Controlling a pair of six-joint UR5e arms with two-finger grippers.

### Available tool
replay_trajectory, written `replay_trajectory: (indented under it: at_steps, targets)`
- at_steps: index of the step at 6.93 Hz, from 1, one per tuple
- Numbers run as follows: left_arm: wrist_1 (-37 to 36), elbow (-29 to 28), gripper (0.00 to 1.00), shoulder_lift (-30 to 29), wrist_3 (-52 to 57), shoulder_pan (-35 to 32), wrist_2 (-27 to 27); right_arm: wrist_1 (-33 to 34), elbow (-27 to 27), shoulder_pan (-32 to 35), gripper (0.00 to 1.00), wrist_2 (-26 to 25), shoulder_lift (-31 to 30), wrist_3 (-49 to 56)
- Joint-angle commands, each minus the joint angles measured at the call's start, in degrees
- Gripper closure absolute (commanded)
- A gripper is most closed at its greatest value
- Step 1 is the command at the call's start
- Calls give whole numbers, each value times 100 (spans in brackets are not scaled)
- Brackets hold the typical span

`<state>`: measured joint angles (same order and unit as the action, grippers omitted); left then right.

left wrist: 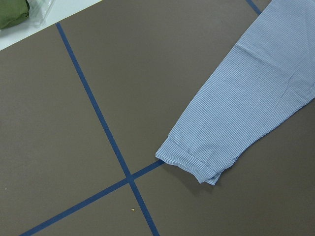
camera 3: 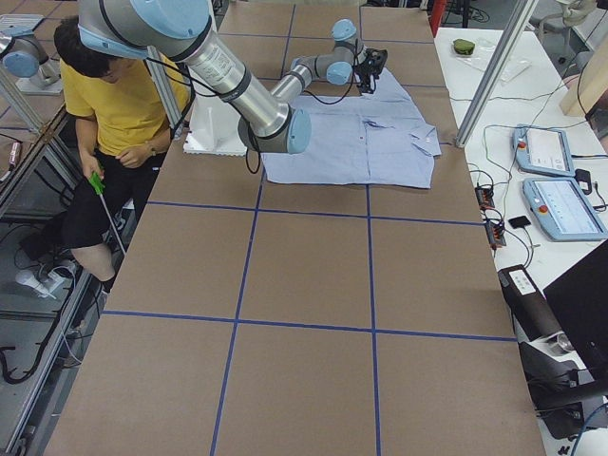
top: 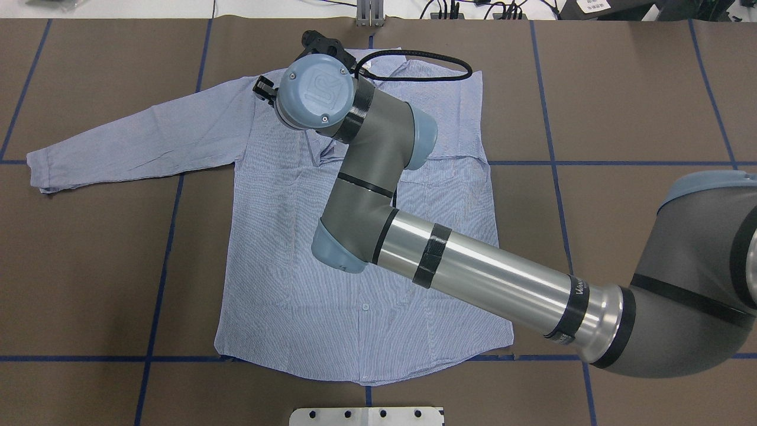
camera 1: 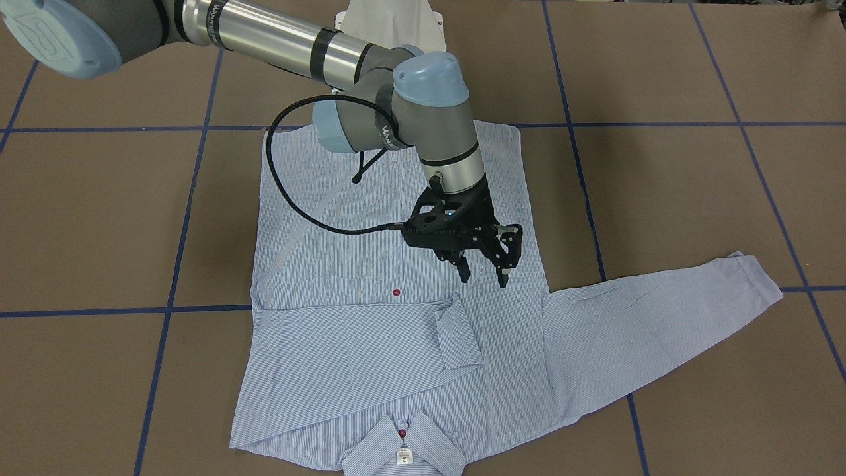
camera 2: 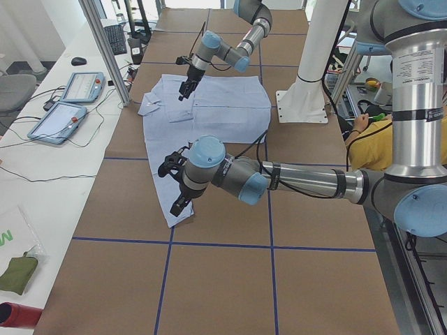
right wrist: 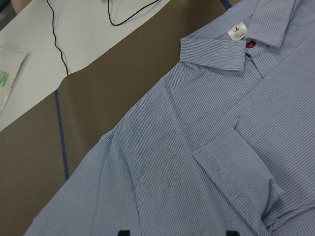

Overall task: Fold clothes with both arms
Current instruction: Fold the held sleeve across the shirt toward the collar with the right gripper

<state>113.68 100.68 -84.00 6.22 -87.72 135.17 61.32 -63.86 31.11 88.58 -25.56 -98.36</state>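
The light blue striped shirt (camera 1: 330, 264) lies flat, front up, on the brown desk (camera 1: 694, 198), its collar (camera 1: 403, 443) on the side far from the robot. The folded sleeve (camera 1: 370, 337) lies across the chest. The outstretched sleeve (camera 1: 661, 311) reaches toward the robot's left, and its cuff (left wrist: 192, 164) rests at a blue tape line (left wrist: 106, 132). The right gripper (camera 1: 484, 276) hangs over the shirt's middle, its fingers partly open and empty. The left gripper (camera 2: 177, 201) hovers near that cuff; I cannot tell how its fingers stand.
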Motion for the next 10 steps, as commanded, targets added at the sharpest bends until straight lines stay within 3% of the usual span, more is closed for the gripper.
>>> replay_trajectory:
  at_steps: [1, 2, 4, 6, 8, 9, 10]
  targets:
    - [284, -363, 1, -80, -485, 18, 0, 11, 6, -62, 0, -148, 87, -201]
    - [565, -365, 1, -72, -1325, 27, 9, 3, -90, 130, 0, -140, -18, -245]
    - [620, -548, 1, -63, -2150, 149, 18, 3, -1122, 482, 1, 88, -1006, -228]
    - [812, -1310, 6, -552, -3191, 701, 401, 20, -1759, 580, 1, 211, -1581, -210]
    - [1496, -2214, 6, -1194, -3915, 1395, 378, -6, -2521, 868, 1, 727, -2370, -158]
    - [1734, -2472, 7, -1415, -4327, 1781, 344, -6, -2717, 992, 1, 931, -2575, -149]
    - [1989, -2692, 14, -1417, -4374, 1915, 221, -6, -2710, 985, 0, 915, -2577, -140]
